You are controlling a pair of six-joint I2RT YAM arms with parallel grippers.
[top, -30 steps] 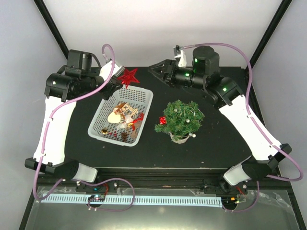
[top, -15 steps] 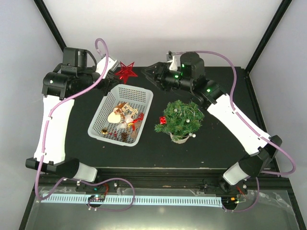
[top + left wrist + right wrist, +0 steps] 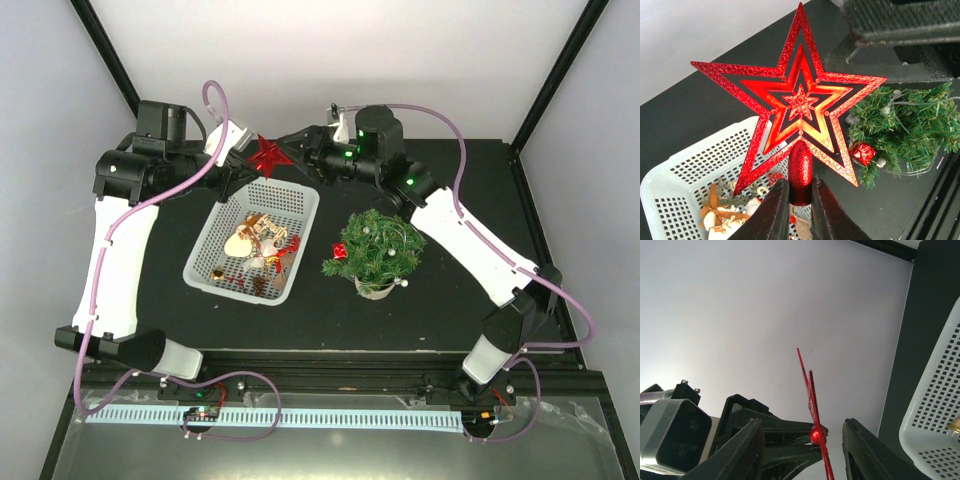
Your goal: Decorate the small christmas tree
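The small christmas tree stands upright in its whitish pot on the right half of the black table, its long axis vertical and its tip pointing straight up. Its branches spread evenly all round. A small red gift box hangs at its left edge, and a few white beads and a thin pale wire show among the needles. Just left of the tree, close but apart, sits a white mesh basket with a heap of ornaments in it. Above the far end of the basket, the left gripper is clenched on the stubby stem of a red glitter star and holds it up off the table with its face toward the left wrist camera. The right gripper reaches in from the tree's far side; its fingers are spread apart with the star seen edge-on between them, and a gap shows on each side of it. The right arm crosses above and behind the tree without touching it.
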